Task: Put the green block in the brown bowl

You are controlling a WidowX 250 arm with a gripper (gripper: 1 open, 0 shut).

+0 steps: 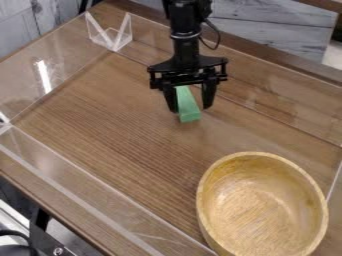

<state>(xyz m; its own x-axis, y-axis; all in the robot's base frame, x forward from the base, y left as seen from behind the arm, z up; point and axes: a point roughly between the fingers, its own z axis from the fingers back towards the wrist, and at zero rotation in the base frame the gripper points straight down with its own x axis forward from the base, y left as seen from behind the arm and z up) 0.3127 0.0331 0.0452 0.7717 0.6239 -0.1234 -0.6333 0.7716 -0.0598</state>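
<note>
From the one camera, which looks down across the worktop (120, 140) from its near side, my arm (187, 25) comes straight down out of the top of the picture, and my tool (187, 98) points down at the wood.

The tool's two black fingers (163, 92) are spread part way, one to the left of the green block (189, 103) and one to the right of it. The block lies on the worktop between them, its far end hidden behind the tool and its near end showing, tilted a little to the right. The left finger sits close to its left side, but a gap of wood shows between the block and the right finger.

The brown bowl (262, 245) sits in the near right corner of the worktop, well apart from the block and from my tool, its light wooden inside facing up.

A clear plastic wall (54, 60) runs around the worktop, and a small clear stand (110, 32) sits at the far left.
</note>
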